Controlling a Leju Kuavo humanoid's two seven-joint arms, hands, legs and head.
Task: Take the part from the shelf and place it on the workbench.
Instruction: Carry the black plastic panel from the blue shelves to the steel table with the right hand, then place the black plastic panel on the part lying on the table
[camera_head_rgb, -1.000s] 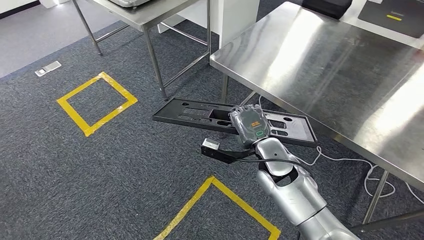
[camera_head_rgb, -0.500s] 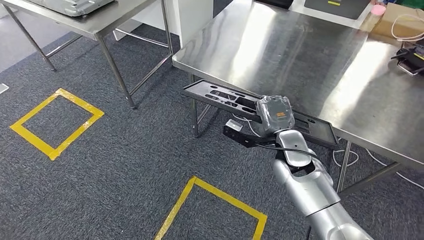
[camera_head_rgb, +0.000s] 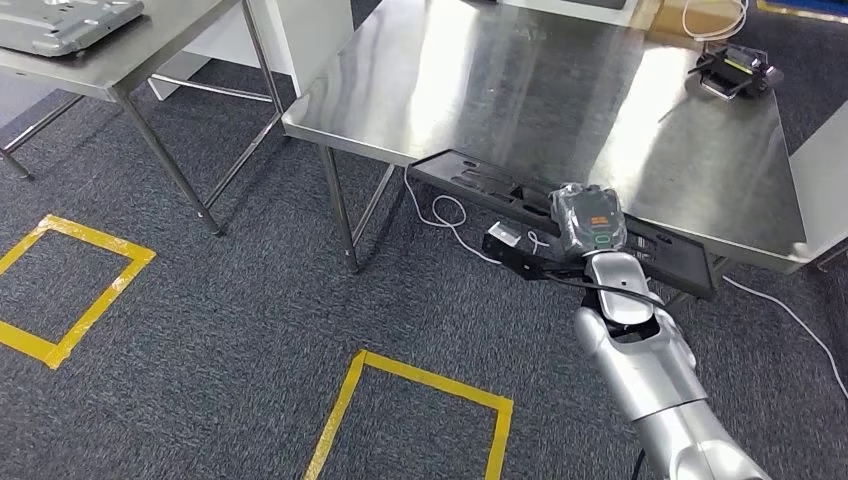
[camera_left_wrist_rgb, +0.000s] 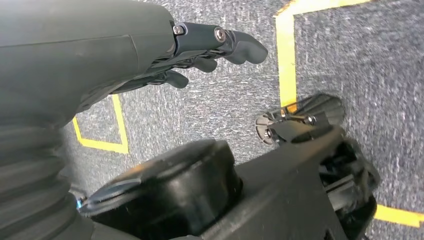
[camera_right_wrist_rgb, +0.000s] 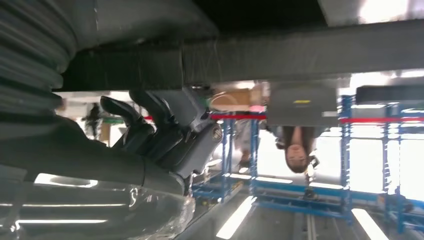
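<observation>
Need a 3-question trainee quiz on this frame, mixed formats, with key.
1. True or false: the black part already lies flat on top of the steel workbench.
2. Which hand holds the black part? A) the right hand B) the left hand C) both
3. Fill in: the floor under the workbench is grey carpet marked with ____ tape squares.

Key: 1 false, it is held at the bench's near edge, partly below it; 2 A; 3 yellow.
</observation>
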